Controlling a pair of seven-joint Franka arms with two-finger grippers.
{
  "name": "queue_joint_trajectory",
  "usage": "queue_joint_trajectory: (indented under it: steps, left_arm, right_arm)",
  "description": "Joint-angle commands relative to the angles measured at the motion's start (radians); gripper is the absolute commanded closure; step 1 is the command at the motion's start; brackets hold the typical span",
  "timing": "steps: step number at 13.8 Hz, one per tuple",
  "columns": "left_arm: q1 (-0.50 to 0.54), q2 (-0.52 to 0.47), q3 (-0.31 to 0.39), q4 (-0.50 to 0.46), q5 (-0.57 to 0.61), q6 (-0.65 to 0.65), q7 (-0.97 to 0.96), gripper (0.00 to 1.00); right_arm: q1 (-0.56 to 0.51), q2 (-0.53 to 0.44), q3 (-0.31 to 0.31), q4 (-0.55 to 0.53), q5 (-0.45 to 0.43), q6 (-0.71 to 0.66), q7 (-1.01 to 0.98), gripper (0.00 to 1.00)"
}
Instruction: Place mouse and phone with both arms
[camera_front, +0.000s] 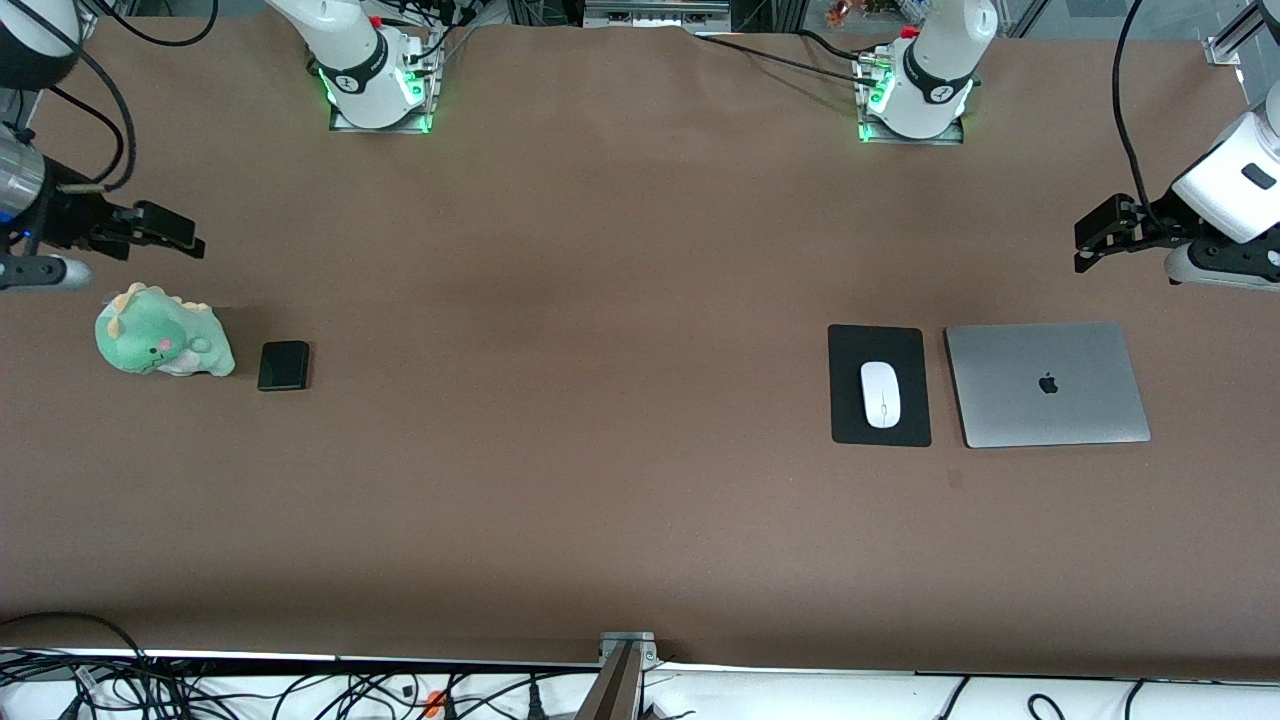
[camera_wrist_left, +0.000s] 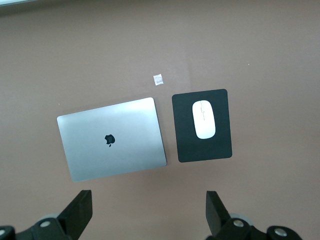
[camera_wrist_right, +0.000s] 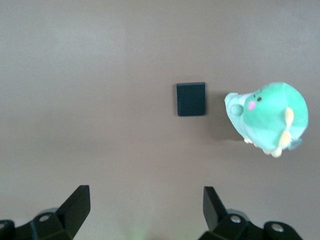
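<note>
1. Brown paper covers the whole table (camera_front: 620, 250), and cables lie along the edge nearest to the front camera.
2. The left gripper (camera_front: 1095, 240) hangs in the air over bare table at the left arm's end. Its two fingers (camera_wrist_left: 80, 212) are spread wide apart and hold nothing.
3. Going outward from this gripper, a closed silver laptop (camera_front: 1047, 384) lies flat on the table, nearer to the front camera than the spot under the gripper.
4. Just beside the laptop, toward the middle of the table, lies a black mouse pad (camera_front: 879, 345). The mouse (camera_front: 881, 394) rests on the pad, with its long side running along the pad's long side.
5. In the left wrist view a small white scrap (camera_wrist_left: 158, 79) lies on the table near the corners of the laptop and the pad, touching neither of them.
6. The right gripper (camera_front: 175, 235) hangs over the table at the right arm's end. Its fingers (camera_wrist_right: 75, 207) are also spread wide and empty.
7. Outward from this gripper sits a green plush dinosaur (camera_front: 163, 343), and the phone (camera_front: 284, 365) lies flat just beside it, toward the middle of the table.
8. The phone and the mouse are well apart, each at its own end of the table.
</note>
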Motion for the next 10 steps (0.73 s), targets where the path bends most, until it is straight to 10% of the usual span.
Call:
queue_joint_trajectory:
  steps: [1, 10]
  left_arm:
    - [0.001, -0.002, -0.001, 0.018, 0.011, -0.021, 0.019, 0.00]
    - [0.002, -0.002, -0.002, 0.019, 0.012, -0.021, 0.016, 0.00]
  right_arm:
    - [-0.023, -0.005, 0.024, 0.093, -0.016, -0.106, 0.017, 0.00]
    - [-0.038, 0.003, 0.018, 0.133, -0.057, -0.099, 0.036, 0.00]
